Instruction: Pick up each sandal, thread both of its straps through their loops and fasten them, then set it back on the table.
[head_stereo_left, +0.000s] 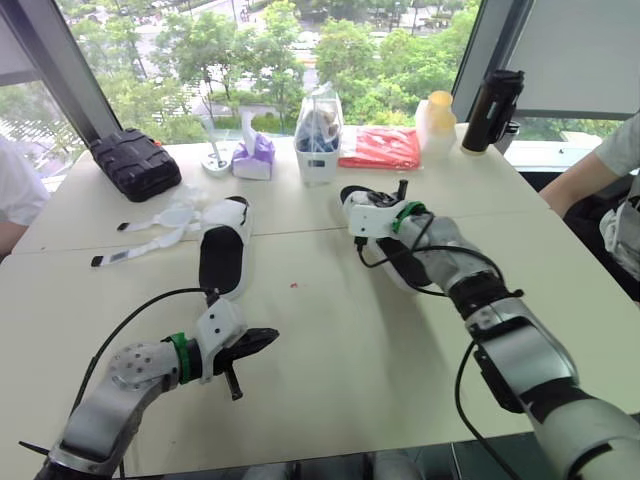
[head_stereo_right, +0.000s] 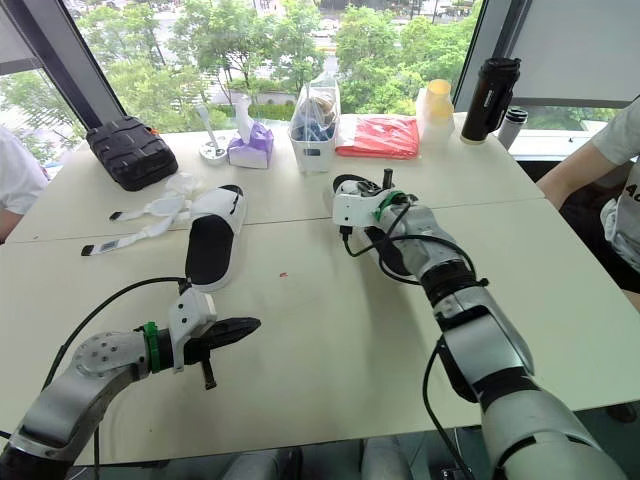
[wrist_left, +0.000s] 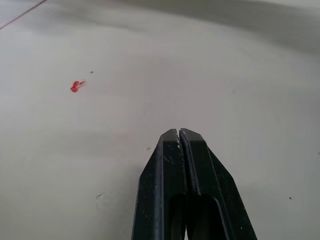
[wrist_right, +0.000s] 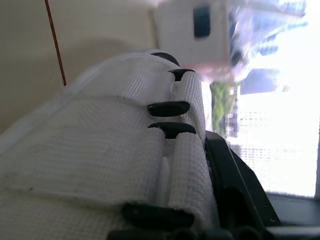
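The left sandal (head_stereo_left: 224, 255), black insole on a white sole, lies flat with its white straps (head_stereo_left: 150, 235) undone and spread out to its left. My left gripper (head_stereo_left: 255, 345) hovers shut and empty just over the table in front of that sandal; its fingertips (wrist_left: 175, 142) are pressed together. The right sandal (head_stereo_left: 393, 270) lies under my right forearm. My right gripper (head_stereo_left: 380, 200) is at its far end, shut on it. In the right wrist view, white mesh straps (wrist_right: 110, 145) pass through black loops (wrist_right: 168, 108) beside one black finger (wrist_right: 235, 185).
A black case (head_stereo_left: 135, 160), tissue pack (head_stereo_left: 255, 155), white tub with a bag (head_stereo_left: 318, 140), red packet (head_stereo_left: 380, 147), yellow-lidded cup (head_stereo_left: 437, 118) and black bottle (head_stereo_left: 492, 95) line the far edge. A person's arm (head_stereo_left: 590, 175) reaches in at the right. A red speck (head_stereo_left: 293, 286) marks the table.
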